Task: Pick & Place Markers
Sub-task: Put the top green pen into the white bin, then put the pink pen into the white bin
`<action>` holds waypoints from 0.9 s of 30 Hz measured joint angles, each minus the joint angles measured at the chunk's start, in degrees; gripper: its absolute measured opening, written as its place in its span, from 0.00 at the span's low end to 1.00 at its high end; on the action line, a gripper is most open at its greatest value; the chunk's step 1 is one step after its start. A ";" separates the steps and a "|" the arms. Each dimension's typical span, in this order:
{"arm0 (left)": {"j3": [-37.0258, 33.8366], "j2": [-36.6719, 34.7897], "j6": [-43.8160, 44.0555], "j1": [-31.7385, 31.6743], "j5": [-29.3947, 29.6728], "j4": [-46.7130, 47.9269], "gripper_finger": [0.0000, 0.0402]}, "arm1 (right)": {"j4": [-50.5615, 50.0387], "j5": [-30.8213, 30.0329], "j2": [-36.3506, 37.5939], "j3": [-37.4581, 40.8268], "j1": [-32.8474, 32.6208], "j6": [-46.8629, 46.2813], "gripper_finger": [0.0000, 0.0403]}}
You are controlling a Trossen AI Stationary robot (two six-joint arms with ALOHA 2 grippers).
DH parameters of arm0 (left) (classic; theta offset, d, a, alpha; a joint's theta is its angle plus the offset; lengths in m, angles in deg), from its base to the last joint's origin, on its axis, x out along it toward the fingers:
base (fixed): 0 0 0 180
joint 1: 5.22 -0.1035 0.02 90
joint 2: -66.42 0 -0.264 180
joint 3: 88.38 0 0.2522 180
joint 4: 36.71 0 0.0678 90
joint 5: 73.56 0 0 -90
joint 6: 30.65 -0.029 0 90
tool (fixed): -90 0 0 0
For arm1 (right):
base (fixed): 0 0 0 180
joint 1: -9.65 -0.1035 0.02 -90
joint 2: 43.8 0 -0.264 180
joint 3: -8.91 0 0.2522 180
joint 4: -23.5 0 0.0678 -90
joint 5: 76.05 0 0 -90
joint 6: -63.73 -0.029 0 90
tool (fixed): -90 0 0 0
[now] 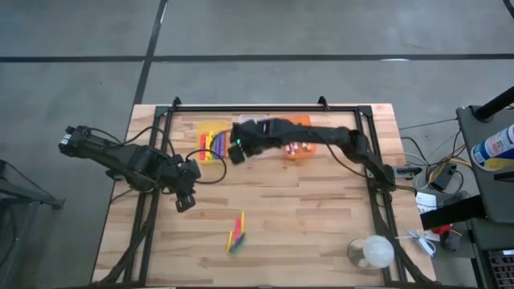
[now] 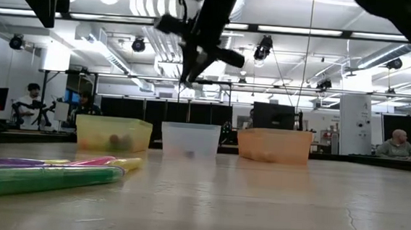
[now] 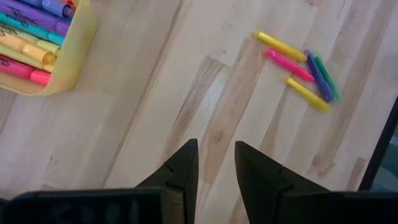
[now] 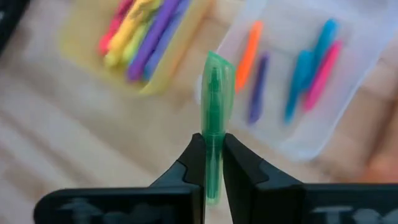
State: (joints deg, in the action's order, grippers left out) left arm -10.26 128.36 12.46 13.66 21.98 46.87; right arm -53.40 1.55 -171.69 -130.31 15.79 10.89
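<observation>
Right then, a green marker (image 4: pixel 214 124) was pinched between the fingers of the right claw (image 4: pixel 213 163), which hung above the table (image 1: pixel 321 209) near its far edge, over the gap between the yellow bin (image 1: pixel 210 138) and the clear bin (image 1: pixel 261 151). Both bins already held markers: pink, yellow and purple ones in the yellow bin, and orange, purple, blue and pink ones in the clear one. The orange bin (image 1: pixel 299 150), beside the clear bin along the far edge, had something small in it, too unclear to name. A small loose cluster of markers (image 1: pixel 237 234) lay toward the table's near edge, yellow, pink, purple and green by the left wrist view. The left claw (image 1: pixel 185 201) hovered near the left edge, its fingers parted and empty. To my eye, most of the job was done, with the held marker and that last cluster left.
</observation>
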 joint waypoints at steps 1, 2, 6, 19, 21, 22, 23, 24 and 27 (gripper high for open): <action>0.00 0.00 0.22 0.00 -0.02 -0.04 0.25 | 0.01 0.00 -0.23 -0.10 1.20 0.71 0.06; 0.00 0.00 0.48 0.00 -0.10 -0.03 0.25 | -0.11 0.02 -0.51 0.00 2.37 1.32 0.06; 0.00 0.00 0.55 0.00 -0.36 -0.02 0.25 | 0.53 2.43 -0.74 2.69 7.03 2.48 0.06; 0.00 0.13 2.63 0.02 0.72 0.00 0.25 | 8.99 8.16 -0.77 12.65 13.37 4.39 0.17; 0.00 0.17 2.97 0.02 2.08 -0.02 0.25 | 10.18 7.69 -0.61 12.63 13.31 4.78 0.20; 0.00 0.17 3.44 0.01 2.56 -0.08 0.25 | 10.73 7.69 -0.57 12.61 13.20 5.13 0.21; 0.00 0.17 3.95 0.00 2.62 -0.26 0.25 | 11.16 7.78 -0.57 12.61 13.09 5.28 0.23; 0.00 0.17 4.33 0.00 2.69 -0.52 0.25 | 11.45 7.94 -0.59 12.63 13.03 5.33 0.25; 0.00 0.20 4.83 0.00 2.69 -1.43 0.25 | 11.51 9.59 -0.59 12.51 13.15 5.45 0.31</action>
State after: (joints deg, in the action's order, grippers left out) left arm -10.26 128.55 17.29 13.66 24.66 45.44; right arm -41.89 11.14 -172.29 -117.81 28.93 16.34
